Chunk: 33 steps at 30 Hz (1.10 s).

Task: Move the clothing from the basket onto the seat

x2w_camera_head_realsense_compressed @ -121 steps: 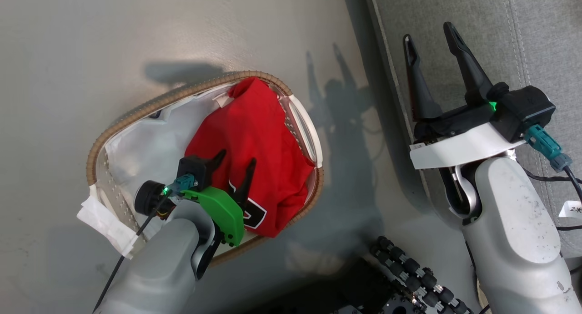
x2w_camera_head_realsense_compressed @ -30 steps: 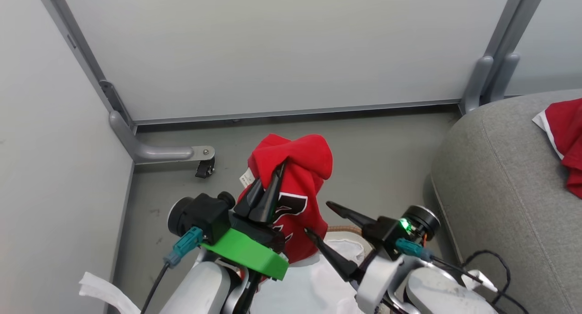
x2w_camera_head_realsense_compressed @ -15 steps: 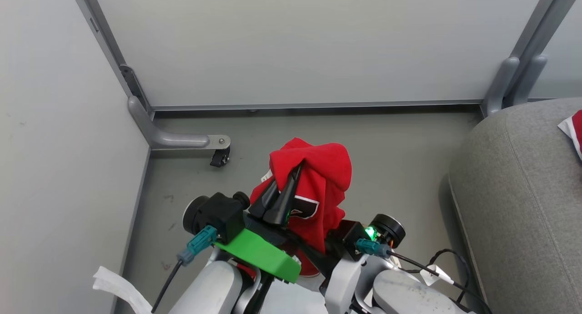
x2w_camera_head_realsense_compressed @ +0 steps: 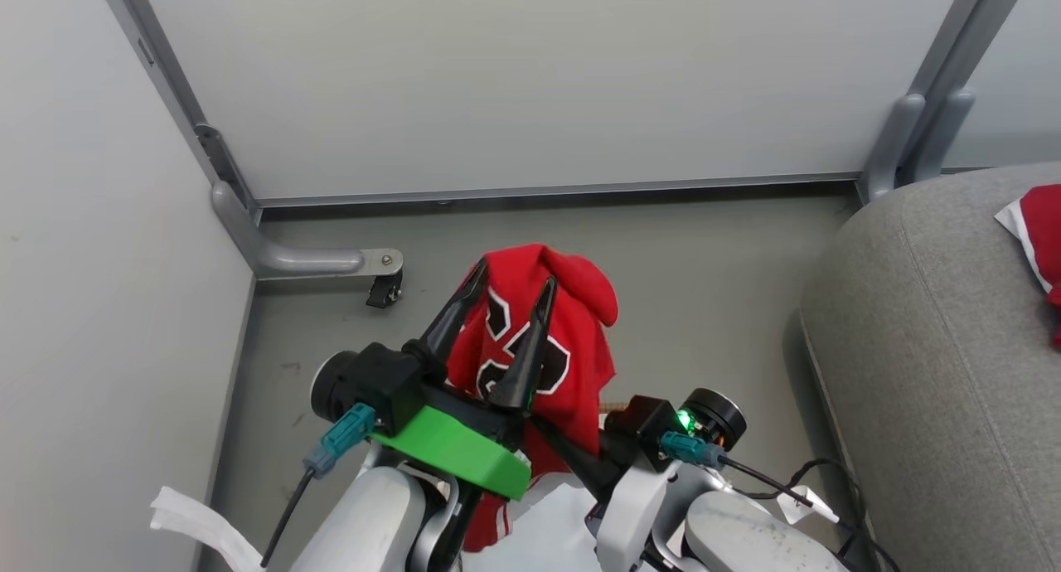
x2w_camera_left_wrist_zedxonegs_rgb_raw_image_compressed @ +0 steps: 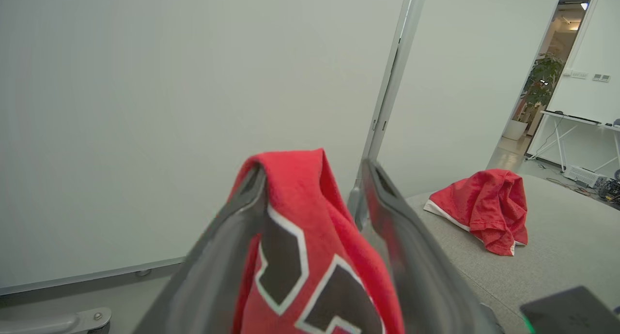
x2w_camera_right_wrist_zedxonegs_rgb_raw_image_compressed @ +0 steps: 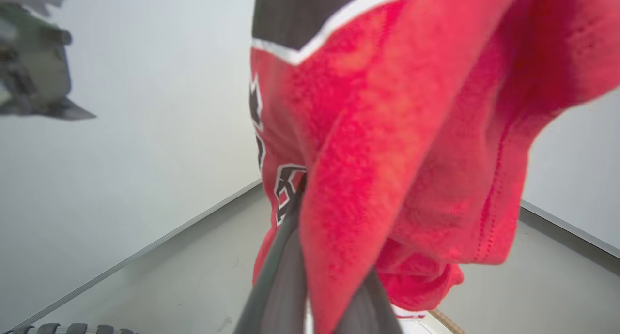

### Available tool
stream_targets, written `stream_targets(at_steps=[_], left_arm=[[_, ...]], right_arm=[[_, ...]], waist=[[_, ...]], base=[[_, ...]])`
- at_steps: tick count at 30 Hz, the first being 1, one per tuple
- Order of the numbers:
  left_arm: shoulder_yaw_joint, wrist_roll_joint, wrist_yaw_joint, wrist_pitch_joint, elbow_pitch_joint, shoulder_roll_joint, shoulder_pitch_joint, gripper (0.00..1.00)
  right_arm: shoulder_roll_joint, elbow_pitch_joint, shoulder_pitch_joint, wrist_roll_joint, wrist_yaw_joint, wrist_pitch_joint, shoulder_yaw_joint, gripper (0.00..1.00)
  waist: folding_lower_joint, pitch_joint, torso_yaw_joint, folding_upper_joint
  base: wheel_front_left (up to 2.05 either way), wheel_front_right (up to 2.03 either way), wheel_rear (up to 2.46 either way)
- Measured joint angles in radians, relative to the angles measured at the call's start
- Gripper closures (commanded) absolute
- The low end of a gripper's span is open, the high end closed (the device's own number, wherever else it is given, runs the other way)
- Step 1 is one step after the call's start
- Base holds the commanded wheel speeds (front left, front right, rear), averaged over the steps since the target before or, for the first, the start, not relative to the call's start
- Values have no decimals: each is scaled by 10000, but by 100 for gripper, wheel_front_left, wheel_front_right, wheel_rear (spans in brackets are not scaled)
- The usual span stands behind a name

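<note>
Red fabric bearing a black, white-edged numeral, the numbered garment (x2w_camera_head_realsense_compressed: 580, 340), is held in the air above the grey floor (x2w_camera_head_realsense_compressed: 704, 290), clear of the seat (x2w_camera_head_realsense_compressed: 912, 348) and well to its left in the head view. It is draped over the left gripper (x2w_camera_head_realsense_compressed: 514, 278), whose jaws are spread wide. In the left wrist view the numbered garment (x2w_camera_left_wrist_zedxonegs_rgb_raw_image_compressed: 310, 256) is hooked over the tip of one finger (x2w_camera_left_wrist_zedxonegs_rgb_raw_image_compressed: 227, 237) of the left gripper (x2w_camera_left_wrist_zedxonegs_rgb_raw_image_compressed: 314, 168) and hangs down between the two, while the other finger (x2w_camera_left_wrist_zedxonegs_rgb_raw_image_compressed: 407, 247) is left bare.

The right gripper (x2w_camera_head_realsense_compressed: 580, 464) is placed below and to the right, under the hanging cloth. In the right wrist view a fold of the numbered garment (x2w_camera_right_wrist_zedxonegs_rgb_raw_image_compressed: 387, 155) is caught between the two fingers of the right gripper (x2w_camera_right_wrist_zedxonegs_rgb_raw_image_compressed: 329, 280). Its jaws are pressed together on the fold, and the fingertips are hidden by the fabric.

The striped garment (x2w_camera_left_wrist_zedxonegs_rgb_raw_image_compressed: 484, 208), red with white trim, is bunched on the seat (x2w_camera_left_wrist_zedxonegs_rgb_raw_image_compressed: 557, 256), and its edge (x2w_camera_head_realsense_compressed: 1036, 232) is cut off by the right border of the head view. A sliver of the brown woven rim of the basket (x2w_camera_head_realsense_compressed: 611, 406) can be seen just right of the hanging garment. A white liner sheet (x2w_camera_head_realsense_compressed: 547, 522) is visible between the two forearms.
</note>
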Motion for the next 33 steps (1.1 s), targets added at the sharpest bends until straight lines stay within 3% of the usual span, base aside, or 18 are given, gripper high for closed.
stream_targets(at_steps=[10,25,30,33], left_arm=[[368,424,0,-13,88,12,408,0],[725,796,0,-15,-198,165,804,0],[734,817,0,-13,-236,270,800,0],[642,876,0,-15,-291,385,709,0]], right_arm=[[-219,-564,488,-123,2,2,-579,100],[-420,-1586,893,-374,0,2,-1465,100],[-568,-1981,260,-418,0,4,-2006,100],[-1041,-2257,-681,-637,0,4,-2399,100]], waist=[[0,19,-1134,0],[0,386,-4107,0],[0,639,-4955,0],[0,927,-5314,1]], base=[[0,0,0],[0,0,0],[0,0,0],[0,0,0]])
